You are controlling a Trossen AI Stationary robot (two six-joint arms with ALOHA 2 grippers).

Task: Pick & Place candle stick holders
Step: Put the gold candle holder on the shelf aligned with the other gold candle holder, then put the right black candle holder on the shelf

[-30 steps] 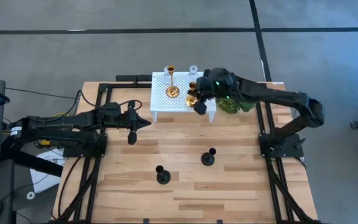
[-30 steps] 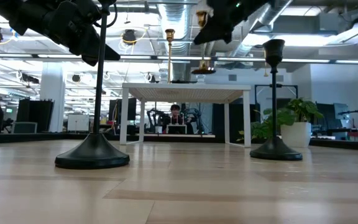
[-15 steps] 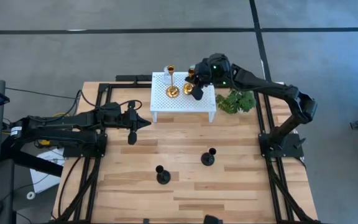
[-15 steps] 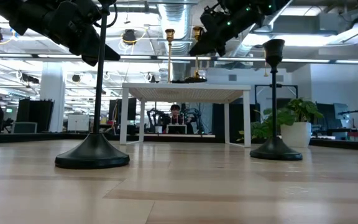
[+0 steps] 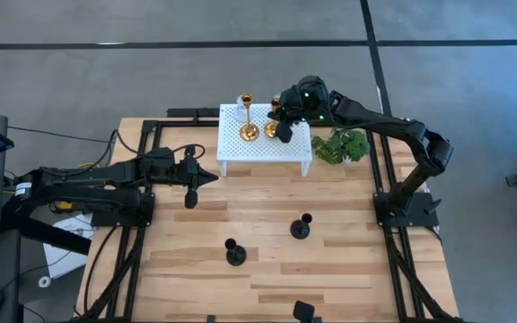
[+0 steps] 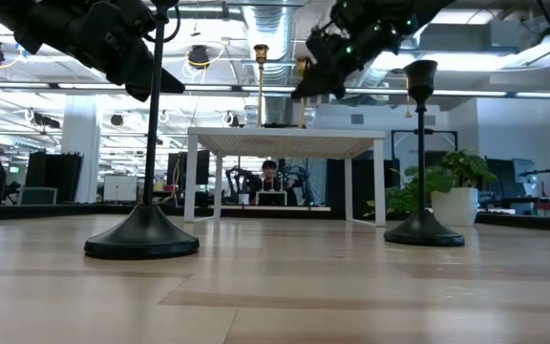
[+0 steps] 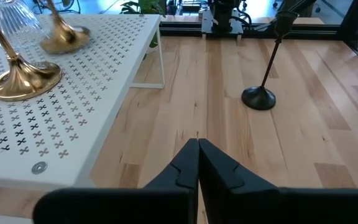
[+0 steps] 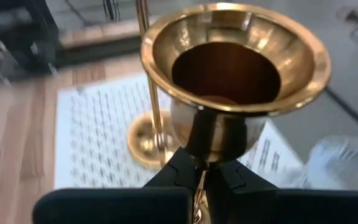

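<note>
Gold candle holder (image 8: 235, 81) within right gripper (image 8: 204, 171)

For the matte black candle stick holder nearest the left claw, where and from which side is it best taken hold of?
Probably the thin upright stem of the matte black candle stick holder, just below its cup. It stands upright on a wide round base, so the shut left claw would have to open and come in level from the side.
</note>
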